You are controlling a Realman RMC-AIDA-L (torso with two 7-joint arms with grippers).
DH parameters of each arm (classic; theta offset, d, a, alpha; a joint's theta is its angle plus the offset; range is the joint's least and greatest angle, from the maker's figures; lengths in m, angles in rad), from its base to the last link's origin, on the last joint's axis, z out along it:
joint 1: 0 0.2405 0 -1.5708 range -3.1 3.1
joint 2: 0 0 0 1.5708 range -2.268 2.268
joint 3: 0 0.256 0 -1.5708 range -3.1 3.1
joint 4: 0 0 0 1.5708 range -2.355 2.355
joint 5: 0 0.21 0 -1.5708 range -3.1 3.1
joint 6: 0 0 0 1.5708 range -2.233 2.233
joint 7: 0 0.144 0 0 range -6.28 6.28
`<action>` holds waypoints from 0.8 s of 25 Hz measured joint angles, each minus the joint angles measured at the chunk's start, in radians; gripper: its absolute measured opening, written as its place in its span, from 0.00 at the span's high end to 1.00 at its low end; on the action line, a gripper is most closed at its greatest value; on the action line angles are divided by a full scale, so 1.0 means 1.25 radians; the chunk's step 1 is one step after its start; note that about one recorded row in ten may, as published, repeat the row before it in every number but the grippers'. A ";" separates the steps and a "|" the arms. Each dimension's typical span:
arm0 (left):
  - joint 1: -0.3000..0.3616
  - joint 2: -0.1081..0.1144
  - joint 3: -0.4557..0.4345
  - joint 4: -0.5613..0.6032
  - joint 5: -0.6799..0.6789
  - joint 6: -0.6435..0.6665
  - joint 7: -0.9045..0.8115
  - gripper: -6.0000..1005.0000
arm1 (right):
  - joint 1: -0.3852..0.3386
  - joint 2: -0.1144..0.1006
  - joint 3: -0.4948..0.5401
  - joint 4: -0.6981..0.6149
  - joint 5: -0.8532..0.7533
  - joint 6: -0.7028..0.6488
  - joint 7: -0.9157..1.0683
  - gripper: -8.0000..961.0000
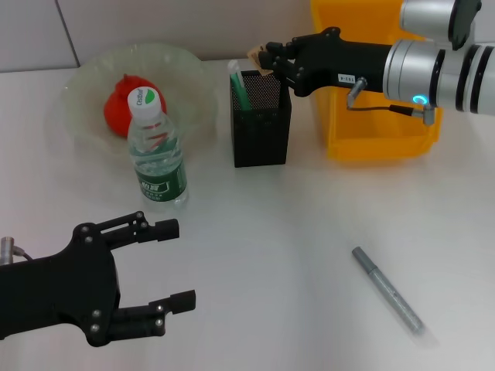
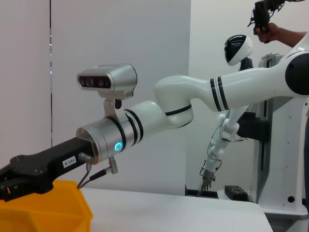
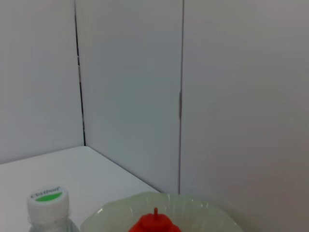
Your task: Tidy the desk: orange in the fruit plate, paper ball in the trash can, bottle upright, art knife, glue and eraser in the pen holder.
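Note:
The orange point(image 1: 121, 110) lies in the pale-green fruit plate point(image 1: 189, 73) at the back left; the right wrist view also shows the orange point(image 3: 155, 224) and the plate point(image 3: 207, 210). The bottle point(image 1: 157, 151) stands upright in front of the plate, its white cap point(image 3: 47, 203) on. My right gripper point(image 1: 265, 59) hovers over the back rim of the black mesh pen holder point(image 1: 261, 127), shut on the small tan eraser point(image 1: 254, 54). A green-and-white stick point(image 1: 238, 86), perhaps the glue, stands in the holder. The grey art knife point(image 1: 387, 289) lies on the table at front right. My left gripper point(image 1: 182, 264) rests open at front left. The paper ball is out of view.
The yellow trash can point(image 1: 375, 131) stands right of the pen holder, under my right forearm; its corner point(image 2: 46, 208) shows in the left wrist view. White table point(image 1: 271, 247) stretches between the bottle and the art knife. A wall backs the desk.

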 joint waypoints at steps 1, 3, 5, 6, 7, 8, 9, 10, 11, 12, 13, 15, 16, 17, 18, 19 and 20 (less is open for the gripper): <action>0.000 0.000 0.000 0.000 0.000 0.000 0.000 0.21 | -0.001 0.000 0.000 0.002 0.000 0.003 0.000 0.75; -0.001 0.000 0.000 0.000 0.000 0.000 0.000 0.21 | -0.002 0.000 -0.001 0.010 -0.001 0.008 0.000 0.75; -0.002 0.000 0.000 0.000 0.000 0.000 0.000 0.21 | -0.004 0.000 -0.001 0.023 -0.001 0.014 -0.003 0.74; -0.003 0.000 0.000 0.000 0.000 0.001 0.000 0.21 | -0.004 0.000 -0.001 0.023 -0.001 0.014 -0.003 0.74; -0.003 0.000 -0.001 0.000 0.000 0.001 0.000 0.21 | -0.005 0.001 -0.001 0.027 -0.002 0.016 -0.004 0.74; -0.004 0.000 -0.001 0.000 0.000 0.001 0.000 0.21 | -0.005 0.000 -0.001 0.031 -0.002 0.016 -0.005 0.74; -0.004 0.000 -0.001 0.000 0.000 0.001 0.000 0.21 | -0.006 0.001 -0.001 0.035 -0.002 0.016 -0.006 0.74; -0.005 0.000 -0.001 -0.001 0.000 0.001 0.000 0.21 | -0.006 0.001 0.000 0.044 -0.003 0.017 -0.011 0.74; -0.005 0.000 -0.001 -0.001 0.000 0.001 0.000 0.21 | -0.006 0.001 0.000 0.044 -0.003 0.017 -0.011 0.74; -0.005 0.000 -0.001 -0.001 0.000 0.001 0.000 0.21 | -0.006 0.001 0.000 0.047 -0.003 0.017 -0.014 0.74; -0.005 0.000 -0.001 -0.002 0.000 0.001 -0.001 0.21 | -0.006 0.001 0.000 0.050 -0.003 0.020 -0.017 0.73; -0.006 0.000 0.000 -0.002 0.005 0.001 -0.003 0.21 | -0.006 0.001 0.000 0.055 -0.003 0.030 -0.019 0.73; -0.006 0.000 0.000 -0.002 0.005 0.001 -0.003 0.21 | -0.006 0.001 0.000 0.055 -0.003 0.030 -0.019 0.73; -0.007 -0.001 0.000 -0.001 0.015 0.001 -0.005 0.21 | -0.005 0.001 -0.001 0.056 -0.003 0.033 -0.019 0.73; -0.008 -0.001 0.000 -0.001 0.016 0.000 -0.005 0.21 | -0.005 0.001 -0.002 0.057 -0.003 0.033 -0.019 0.73; -0.009 -0.001 0.000 -0.001 0.017 0.000 -0.006 0.21 | -0.005 0.002 -0.004 0.058 -0.003 0.034 -0.019 0.73; -0.009 -0.002 0.000 -0.001 0.017 0.000 -0.006 0.21 | -0.005 0.002 -0.006 0.058 -0.003 0.035 -0.019 0.73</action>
